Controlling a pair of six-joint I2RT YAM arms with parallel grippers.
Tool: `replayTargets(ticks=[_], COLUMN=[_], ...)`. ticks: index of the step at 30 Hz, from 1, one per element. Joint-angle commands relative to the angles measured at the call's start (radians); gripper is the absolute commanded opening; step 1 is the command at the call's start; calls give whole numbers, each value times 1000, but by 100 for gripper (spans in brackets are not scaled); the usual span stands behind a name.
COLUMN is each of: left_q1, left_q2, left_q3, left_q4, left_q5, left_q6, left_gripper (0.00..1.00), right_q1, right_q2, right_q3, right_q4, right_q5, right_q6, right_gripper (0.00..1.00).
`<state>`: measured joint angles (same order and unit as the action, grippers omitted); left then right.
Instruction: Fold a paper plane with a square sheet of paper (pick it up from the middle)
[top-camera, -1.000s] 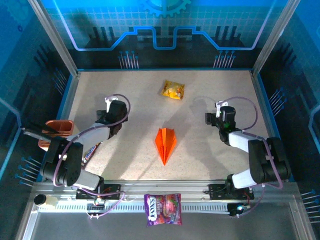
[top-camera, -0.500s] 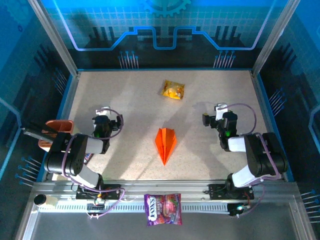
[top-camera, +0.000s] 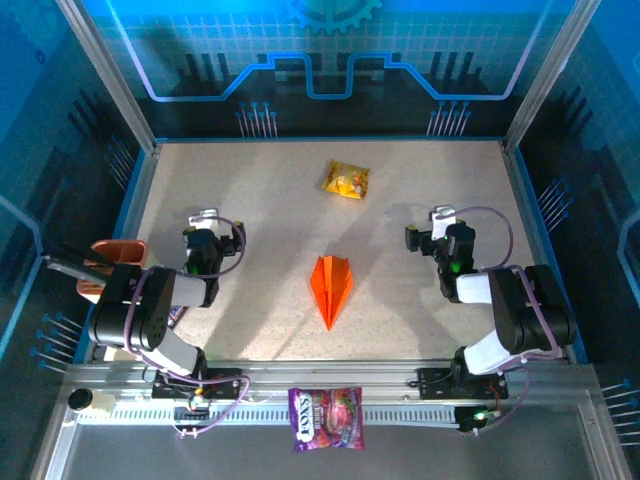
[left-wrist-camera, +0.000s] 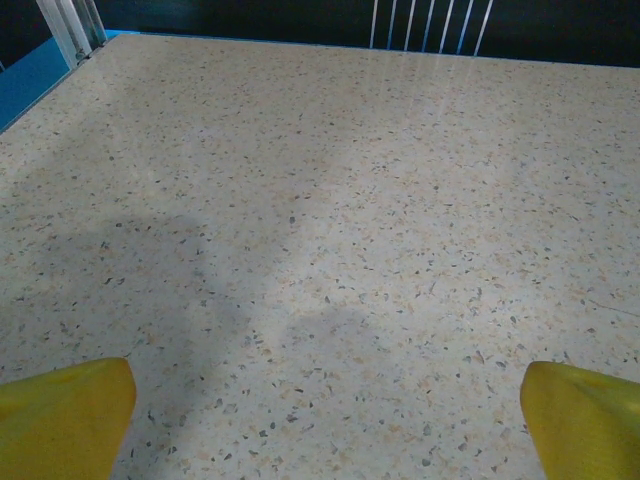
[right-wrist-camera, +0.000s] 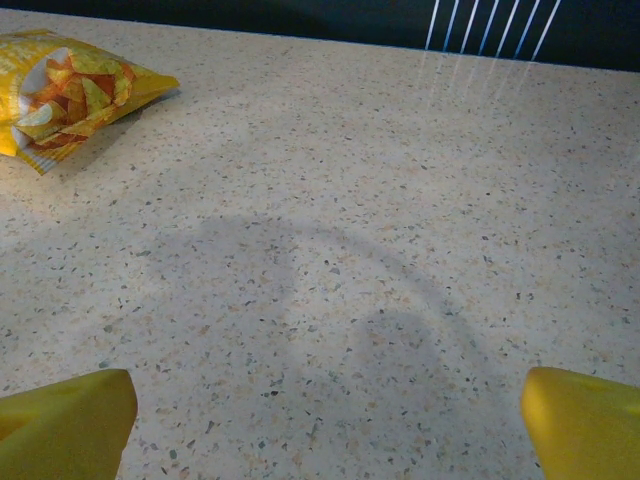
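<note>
Evidently the folding looks finished; the paper plane (top-camera: 333, 288) lies mid-table (top-camera: 260, 190), nose pointing near; our left end effector (left-wrist-camera: 325, 420) and right end effector (right-wrist-camera: 325, 420) stand spread wide, empty, well apart on either side; next, we judge, only parking the arms.

This looks like a robotics lab cell, perhaps a demo booth. A speckled stone-look table (top-camera: 270, 200) is fenced by aluminium posts (top-camera: 108, 75) and glowing blue panels. A printed gear emblem (top-camera: 330, 12) sits on the back wall, far ahead of both grippers. Behind the left gripper (top-camera: 204, 222) and the right gripper (top-camera: 441, 222), the arms are bolted to a metal rail (top-camera: 330, 372).
</note>
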<state>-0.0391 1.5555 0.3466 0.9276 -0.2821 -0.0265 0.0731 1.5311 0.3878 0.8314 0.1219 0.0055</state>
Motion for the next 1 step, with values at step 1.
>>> replayTargets(ticks=[1], left_q1=[8], left_q2=[5], left_q3=[17], left_q4=[42], left_q5=[25], left_q6=[-1], left_gripper=[100], right_q1=[5], right_q2=[2], right_q3=[22], right_q4=[31], right_q5=[-4], right_q6=[-15], right_gripper=[99])
